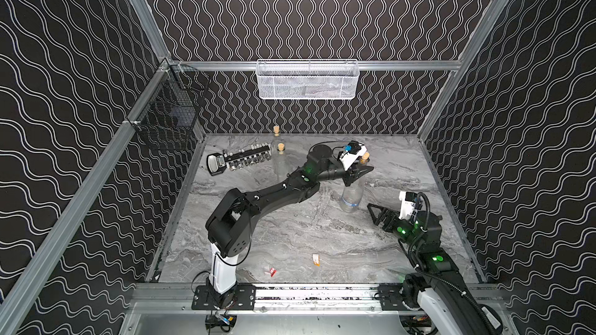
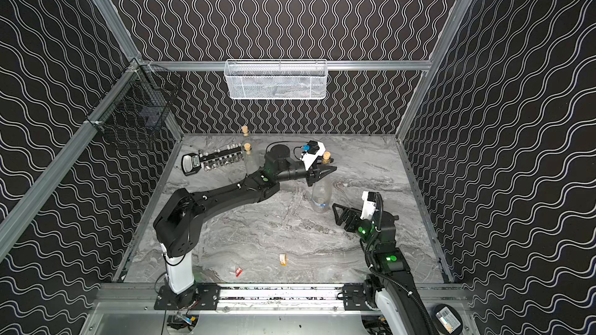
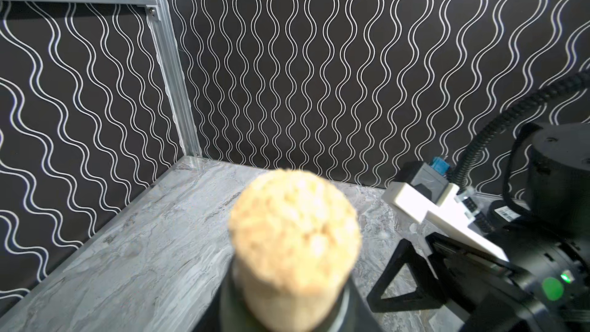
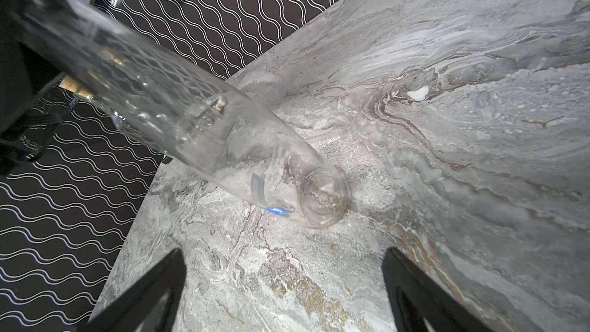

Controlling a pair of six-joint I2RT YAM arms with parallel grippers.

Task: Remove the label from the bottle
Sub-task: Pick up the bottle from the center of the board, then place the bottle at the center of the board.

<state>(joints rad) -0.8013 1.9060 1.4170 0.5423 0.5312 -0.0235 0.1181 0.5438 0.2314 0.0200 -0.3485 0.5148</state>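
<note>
The grey marbled tabletop [image 1: 290, 236] carries everything. The black left gripper [image 1: 362, 171] reaches across to the right half and is clamped tight on the neck of the clear glass bottle [image 1: 352, 195], just under its tan cork stopper [image 3: 295, 234]. The bottle stands with its base on the tabletop, right of centre. The black right gripper [image 4: 284, 250] hangs near the bottle's base without touching it, its jaws spread wide and empty. A small blue paper label [image 4: 276, 209] sticks low on the bottle's wall, just above the base. Near the front edge lie an orange-and-white scrap [image 1: 316, 259] and a red-and-white scrap [image 1: 272, 271], well apart from the bottle.
</note>
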